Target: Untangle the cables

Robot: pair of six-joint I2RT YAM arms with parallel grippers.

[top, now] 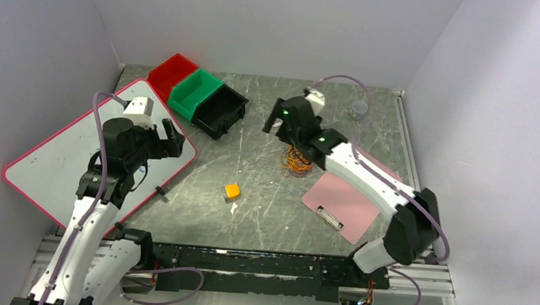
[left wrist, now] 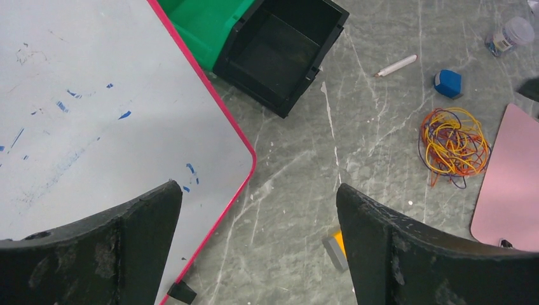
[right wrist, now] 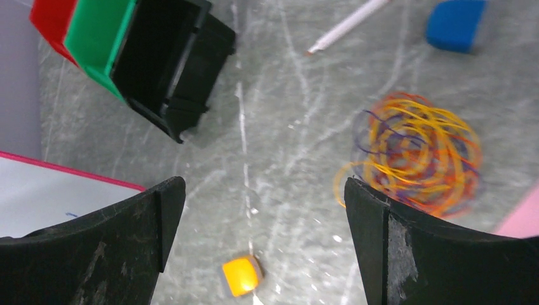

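Note:
The cables (top: 297, 160) are a fist-sized tangle of orange, yellow, red and dark loops lying on the grey table right of centre. They also show in the left wrist view (left wrist: 454, 141) and, blurred, in the right wrist view (right wrist: 416, 152). My right gripper (top: 275, 126) hovers above the table just left of the tangle, open and empty (right wrist: 264, 184); the loops lie beside its right finger (right wrist: 407, 254). My left gripper (top: 174, 136) is far to the left over the whiteboard's right edge, open with nothing between its fingers (left wrist: 257, 190).
A pink-rimmed whiteboard (top: 55, 165) lies at the left. Red (top: 171, 72), green (top: 194, 92) and black (top: 219, 111) bins stand at the back. An orange cube (top: 232, 191) sits mid-table, with a pink clipboard (top: 343, 202) to the right. A blue eraser (left wrist: 448, 83), a white stick (left wrist: 395, 65) and a small jar (top: 358, 108) lie behind the tangle.

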